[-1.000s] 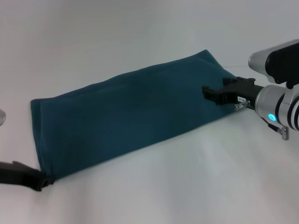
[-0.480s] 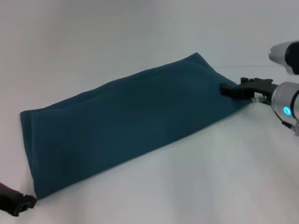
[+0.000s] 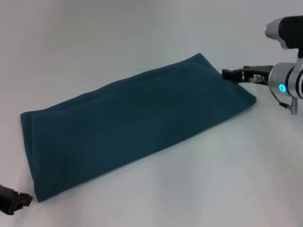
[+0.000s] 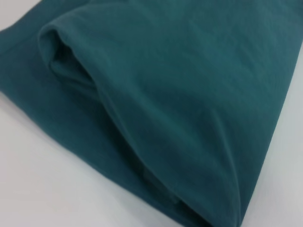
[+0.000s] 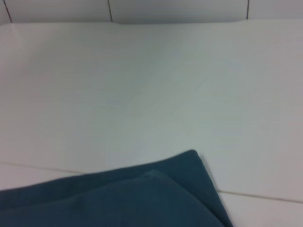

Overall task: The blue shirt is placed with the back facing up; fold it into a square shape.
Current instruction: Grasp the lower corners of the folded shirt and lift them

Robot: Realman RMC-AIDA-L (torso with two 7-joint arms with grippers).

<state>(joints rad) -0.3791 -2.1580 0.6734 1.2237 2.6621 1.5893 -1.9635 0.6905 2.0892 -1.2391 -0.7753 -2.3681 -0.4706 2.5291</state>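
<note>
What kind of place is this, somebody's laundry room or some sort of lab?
Probably a lab or test bench, not a home. A plain white table holds only the blue shirt, folded into a long strip, with the left gripper and right gripper at its ends. The right wrist view shows pale wall panels behind.

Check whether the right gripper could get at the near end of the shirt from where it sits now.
Probably yes: the right gripper sits just off the blue shirt at its right end, with nothing between them.

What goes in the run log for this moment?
shirt: long folded strip on table | left gripper: off near corner | right gripper: beside far end
</note>
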